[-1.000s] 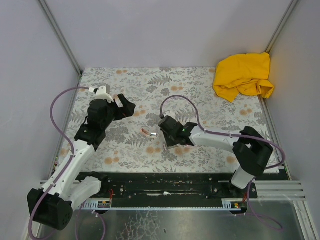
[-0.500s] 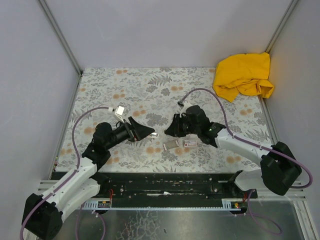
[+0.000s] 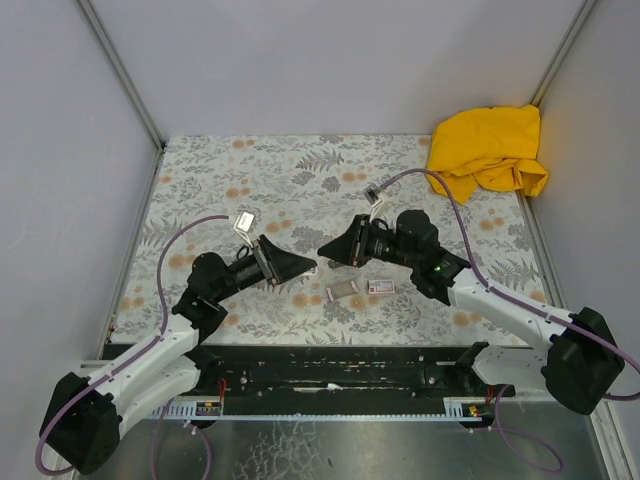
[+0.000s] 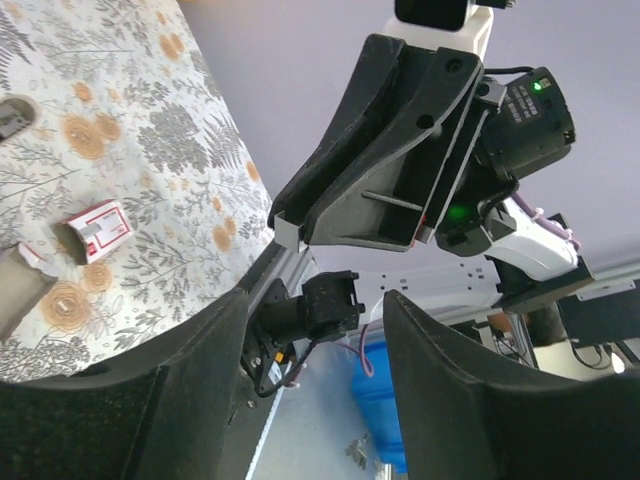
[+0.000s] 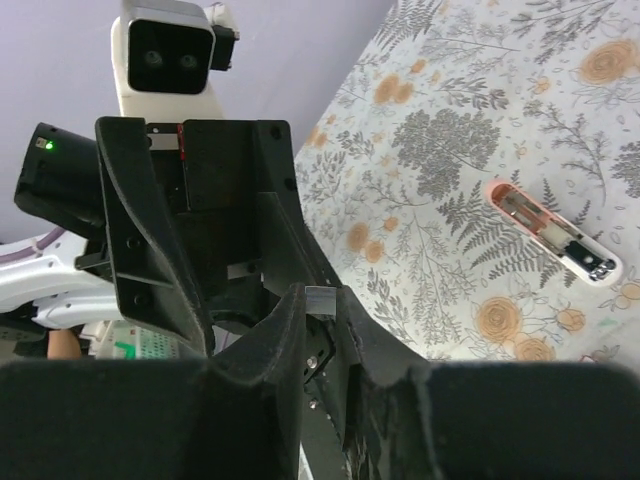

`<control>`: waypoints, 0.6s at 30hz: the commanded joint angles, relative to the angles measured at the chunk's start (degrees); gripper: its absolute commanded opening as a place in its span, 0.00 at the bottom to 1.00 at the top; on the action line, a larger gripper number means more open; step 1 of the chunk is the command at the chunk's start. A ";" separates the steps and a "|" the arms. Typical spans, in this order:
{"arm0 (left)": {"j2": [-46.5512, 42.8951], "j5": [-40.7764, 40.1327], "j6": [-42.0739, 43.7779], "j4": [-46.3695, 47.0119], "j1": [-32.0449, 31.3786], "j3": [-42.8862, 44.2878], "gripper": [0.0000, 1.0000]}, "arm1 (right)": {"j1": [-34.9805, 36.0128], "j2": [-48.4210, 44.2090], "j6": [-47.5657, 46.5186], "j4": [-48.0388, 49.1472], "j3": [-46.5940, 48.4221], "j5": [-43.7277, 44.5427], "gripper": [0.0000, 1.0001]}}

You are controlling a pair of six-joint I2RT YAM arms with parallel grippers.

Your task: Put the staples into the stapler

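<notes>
Midair, right tool (image 3: 322, 247) pinches the staples (image 5: 320, 296); left tool (image 3: 311, 267) gapes facing it; stapler (image 5: 552, 232) lies on table (image 3: 250, 170).

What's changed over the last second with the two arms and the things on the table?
The left gripper swung in from the far left to the middle and is narrowing, though still open. The right gripper lifted off the box and turned to meet it tip to tip, shut on the staples. The stapler on the table and the yellow cloth stayed put.
</notes>
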 commanded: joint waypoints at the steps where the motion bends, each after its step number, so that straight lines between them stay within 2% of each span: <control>1: 1.49 2.47 -2.10 7.54 -1.14 1.61 0.53 | -0.19 -1.34 3.81 7.92 -1.27 -4.81 0.21; 10: 4.71 2.85 -2.87 10.75 -3.25 2.98 0.36 | -0.19 -1.58 7.07 12.16 -1.93 -7.21 0.21; 18: 4.59 2.22 -4.45 14.02 -3.32 2.46 0.34 | -0.18 -1.34 8.32 13.65 -2.45 -8.56 0.21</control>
